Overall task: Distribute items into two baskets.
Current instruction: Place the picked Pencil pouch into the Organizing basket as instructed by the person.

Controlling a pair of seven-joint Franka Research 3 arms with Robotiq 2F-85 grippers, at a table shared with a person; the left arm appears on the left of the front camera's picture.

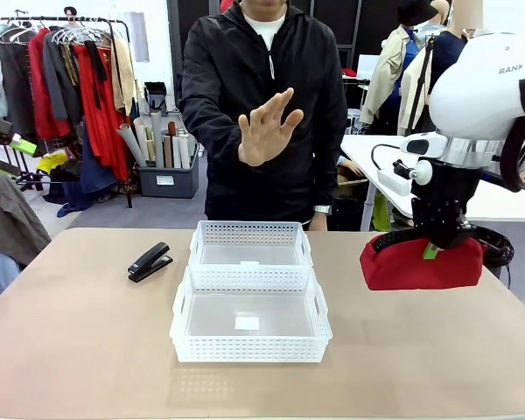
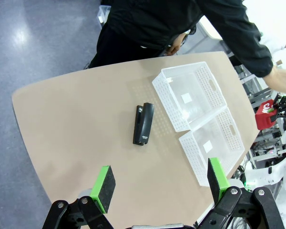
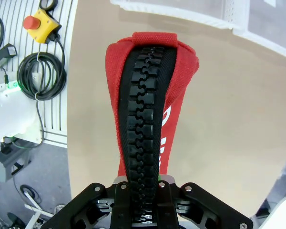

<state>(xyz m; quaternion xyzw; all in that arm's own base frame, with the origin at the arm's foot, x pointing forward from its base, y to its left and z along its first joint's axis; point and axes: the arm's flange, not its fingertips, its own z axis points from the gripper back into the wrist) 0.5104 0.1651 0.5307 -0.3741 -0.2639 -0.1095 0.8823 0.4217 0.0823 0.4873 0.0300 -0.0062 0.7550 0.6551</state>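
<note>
My right gripper (image 1: 434,248) is shut on the top of the red pouch (image 1: 420,267) and holds it above the table's right side, to the right of the baskets. In the right wrist view the pouch (image 3: 148,109) hangs from my shut right gripper (image 3: 143,193), black zipper facing up. Two white lattice baskets stand end to end mid-table, the far basket (image 1: 249,231) and the near basket (image 1: 249,348), both empty. The black stapler (image 1: 149,261) lies to their left. High over the table, my left gripper (image 2: 159,179) stands open to the left of the stapler (image 2: 143,124) and both baskets (image 2: 167,102) (image 2: 190,157).
A person stands at the far side with a raised open hand (image 1: 267,127) over the far basket. The tan table (image 1: 87,350) has free room in front and to the left. Cables and a yellow stop button (image 3: 43,21) lie beyond its near edge.
</note>
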